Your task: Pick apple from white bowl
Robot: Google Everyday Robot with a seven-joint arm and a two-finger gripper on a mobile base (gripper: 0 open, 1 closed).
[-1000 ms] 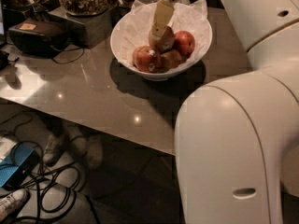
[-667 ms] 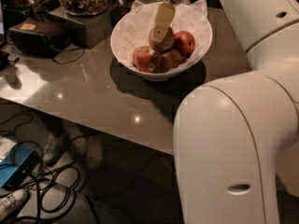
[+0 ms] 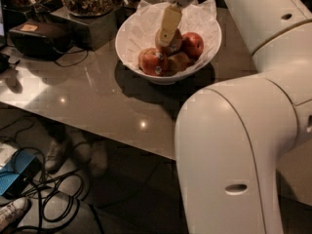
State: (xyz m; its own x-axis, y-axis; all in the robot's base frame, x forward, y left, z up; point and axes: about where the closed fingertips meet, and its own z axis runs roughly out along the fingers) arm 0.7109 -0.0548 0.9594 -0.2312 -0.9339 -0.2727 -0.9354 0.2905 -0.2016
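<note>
— Where is your pincer?
— My pincer (image 3: 166, 35) is down inside the white bowl (image 3: 130, 57) on the bench (image 3: 92, 99), against the apple (image 3: 175, 45), the yellow-gold one at the back of the heap; whether it is spread or pinching, I cannot tell.
— How do you do this well?
— I'd straddle that apple alone; avoid the red apple (image 3: 194, 44) beside it and the darker apple (image 3: 153, 62) in front; squeeze gently, lift straight up; the paper lining (image 3: 146, 21) may drag.
</note>
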